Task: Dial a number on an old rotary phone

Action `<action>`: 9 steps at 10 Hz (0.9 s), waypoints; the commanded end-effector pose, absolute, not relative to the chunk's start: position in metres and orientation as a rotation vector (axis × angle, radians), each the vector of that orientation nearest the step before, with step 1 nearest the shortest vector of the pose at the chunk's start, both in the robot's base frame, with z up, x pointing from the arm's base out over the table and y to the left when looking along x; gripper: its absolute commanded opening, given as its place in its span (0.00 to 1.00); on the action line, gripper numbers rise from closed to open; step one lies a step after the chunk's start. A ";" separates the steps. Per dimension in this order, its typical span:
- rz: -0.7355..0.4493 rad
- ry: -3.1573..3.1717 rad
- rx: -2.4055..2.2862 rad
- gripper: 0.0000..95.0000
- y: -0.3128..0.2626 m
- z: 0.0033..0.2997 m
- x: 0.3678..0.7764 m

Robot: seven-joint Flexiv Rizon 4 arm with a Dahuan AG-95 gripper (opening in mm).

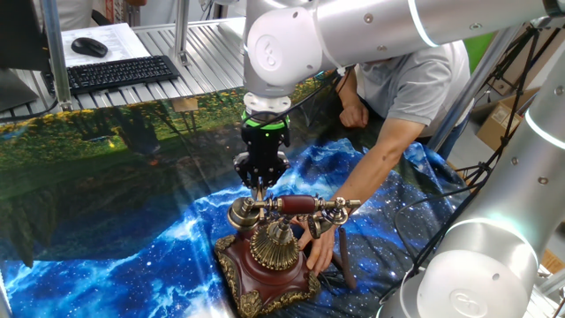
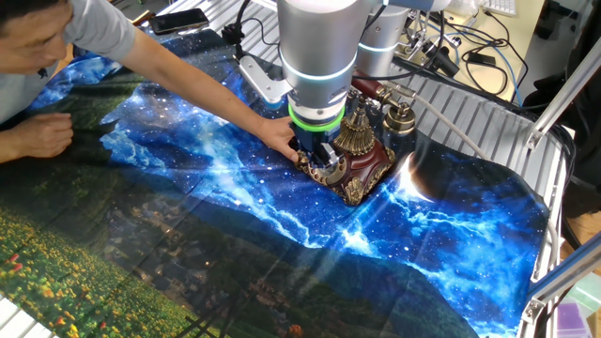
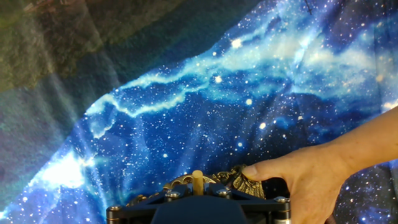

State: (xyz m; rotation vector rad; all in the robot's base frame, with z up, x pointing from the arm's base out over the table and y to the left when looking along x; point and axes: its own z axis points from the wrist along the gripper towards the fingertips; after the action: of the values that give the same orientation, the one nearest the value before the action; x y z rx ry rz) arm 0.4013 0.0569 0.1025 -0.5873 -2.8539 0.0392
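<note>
The old rotary phone (image 1: pixel 265 265) stands on the blue galaxy cloth, with a dark red-brown base, a brass dial dome (image 1: pixel 274 245) and a brass handset (image 1: pixel 296 208) across its top. My gripper (image 1: pixel 259 187) hangs just above the phone's far left side, by the handset's left end. In the other fixed view the gripper (image 2: pixel 324 156) sits over the phone's near corner (image 2: pixel 362 178). In the hand view the gripper (image 3: pixel 198 188) is shut on a short tan peg (image 3: pixel 198 179), with brass trim (image 3: pixel 239 180) just beyond it.
A person leans over the table and steadies the phone with one hand (image 1: pixel 320 243), which also shows in the hand view (image 3: pixel 311 177). A keyboard (image 1: pixel 122 72) and a mouse (image 1: pixel 89 46) lie at the back left. Cables (image 2: pixel 451 56) lie behind the phone.
</note>
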 end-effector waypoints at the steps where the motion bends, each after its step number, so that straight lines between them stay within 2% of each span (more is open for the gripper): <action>1: 0.040 -2.851 -0.598 0.00 0.057 0.102 0.402; 9: 0.069 -2.843 -0.673 0.00 0.057 0.102 0.401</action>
State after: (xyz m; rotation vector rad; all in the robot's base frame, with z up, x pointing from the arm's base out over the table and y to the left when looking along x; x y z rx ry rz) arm 0.4003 0.0574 0.1019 -0.6783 -2.8404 0.0693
